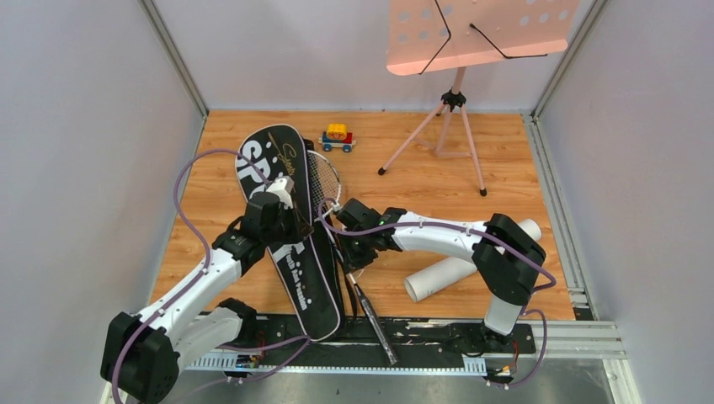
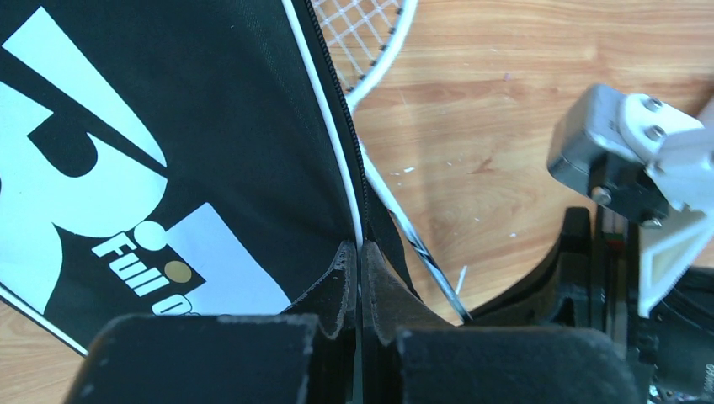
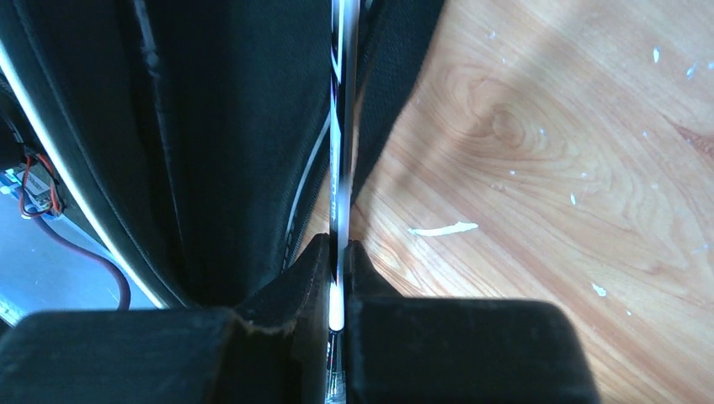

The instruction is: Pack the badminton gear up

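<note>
My left gripper (image 2: pixel 360 282) is clenched on the white-piped edge of the long black fabric bag (image 2: pixel 210 126), which spreads left of its fingers. My right gripper (image 3: pixel 338 286) grasps a thin-framed racket (image 3: pixel 343 126) by its shaft, which runs ahead between the fingers. Fleck-strewn orange wood-grain floor (image 3: pixel 547 168) lies to their right; grey walls (image 1: pixel 84 126) enclose it

My left arm (image 1: pixel 199 286) and right arm (image 1: pixel 438 237) have white shells and black joints. A purple cable (image 1: pixel 178 202) runs along each. My fingers (image 2: pixel 333 290) are black, edges chipped.
</note>
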Robot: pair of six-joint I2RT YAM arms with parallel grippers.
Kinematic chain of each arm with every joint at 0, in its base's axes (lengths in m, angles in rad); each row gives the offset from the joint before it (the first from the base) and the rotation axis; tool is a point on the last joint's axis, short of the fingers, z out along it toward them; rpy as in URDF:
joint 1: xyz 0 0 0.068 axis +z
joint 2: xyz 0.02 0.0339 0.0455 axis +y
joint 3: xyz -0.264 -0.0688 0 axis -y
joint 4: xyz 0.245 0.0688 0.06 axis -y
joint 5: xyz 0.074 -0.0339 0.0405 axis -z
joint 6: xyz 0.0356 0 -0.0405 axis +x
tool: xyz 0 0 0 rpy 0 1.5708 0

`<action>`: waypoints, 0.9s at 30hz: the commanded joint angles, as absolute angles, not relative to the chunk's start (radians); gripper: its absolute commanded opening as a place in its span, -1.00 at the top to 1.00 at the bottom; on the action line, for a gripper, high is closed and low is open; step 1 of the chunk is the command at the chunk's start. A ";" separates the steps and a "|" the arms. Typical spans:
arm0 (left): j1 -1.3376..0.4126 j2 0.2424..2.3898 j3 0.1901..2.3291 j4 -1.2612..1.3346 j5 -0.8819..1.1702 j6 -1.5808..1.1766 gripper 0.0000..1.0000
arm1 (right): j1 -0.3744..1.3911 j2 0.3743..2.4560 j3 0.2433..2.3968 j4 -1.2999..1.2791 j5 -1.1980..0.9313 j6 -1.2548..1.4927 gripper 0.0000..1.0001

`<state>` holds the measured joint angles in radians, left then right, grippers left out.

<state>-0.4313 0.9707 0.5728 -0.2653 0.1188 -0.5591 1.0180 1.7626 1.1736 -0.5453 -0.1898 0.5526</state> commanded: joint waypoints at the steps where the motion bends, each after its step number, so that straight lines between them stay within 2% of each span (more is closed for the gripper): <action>1: -0.432 0.892 0.554 -0.170 0.207 -0.596 1.00 | 1.017 1.711 1.213 -0.397 -0.194 0.506 1.00; 10: -0.433 0.807 0.453 -0.075 0.273 -0.729 1.00 | 0.976 1.709 1.182 -0.161 -0.229 0.480 1.00; 17: -0.431 0.760 0.408 -0.015 0.299 -0.827 1.00 | 0.925 1.739 1.143 0.061 -0.240 0.570 1.00; 27: -0.432 0.697 0.330 0.140 0.334 -1.024 1.00 | 0.919 1.779 1.056 0.353 -0.147 0.695 1.00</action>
